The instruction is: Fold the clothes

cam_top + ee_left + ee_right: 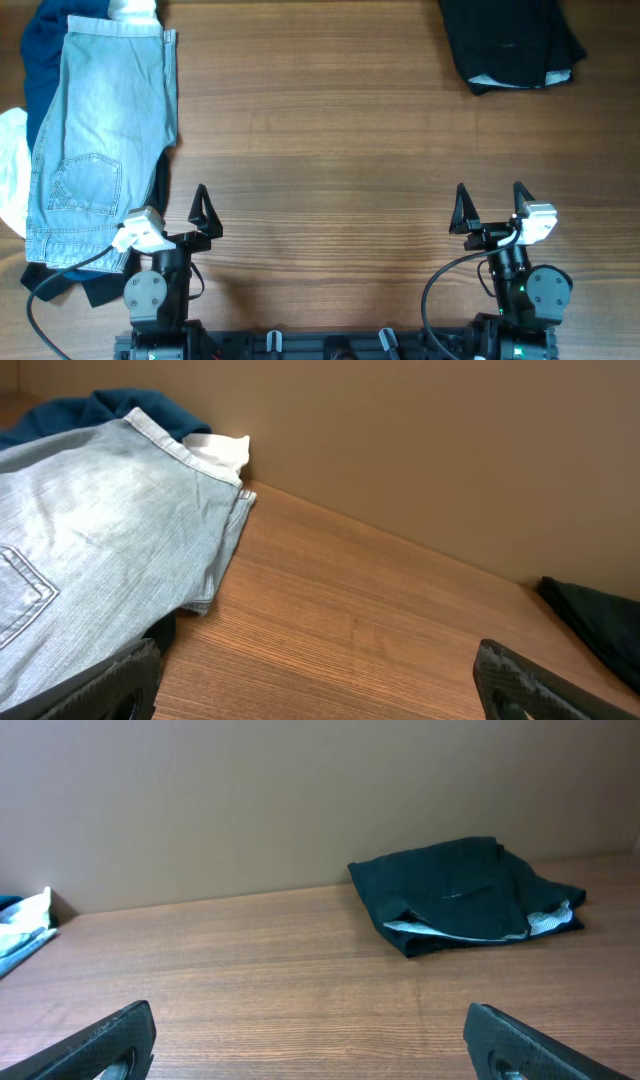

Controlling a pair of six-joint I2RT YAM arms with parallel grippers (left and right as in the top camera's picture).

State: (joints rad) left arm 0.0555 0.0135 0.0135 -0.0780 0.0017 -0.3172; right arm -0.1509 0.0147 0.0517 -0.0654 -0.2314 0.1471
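Pale-blue denim shorts lie flat at the left of the table, back pocket up, on top of a navy garment and a white garment. They also show in the left wrist view. A folded black garment lies at the far right, also seen in the right wrist view. My left gripper is open and empty at the near edge, beside the shorts' lower right corner. My right gripper is open and empty at the near right.
The wooden table stretches between the two piles. A black cable loops near the left arm base over a dark garment corner. A brown wall stands behind the table.
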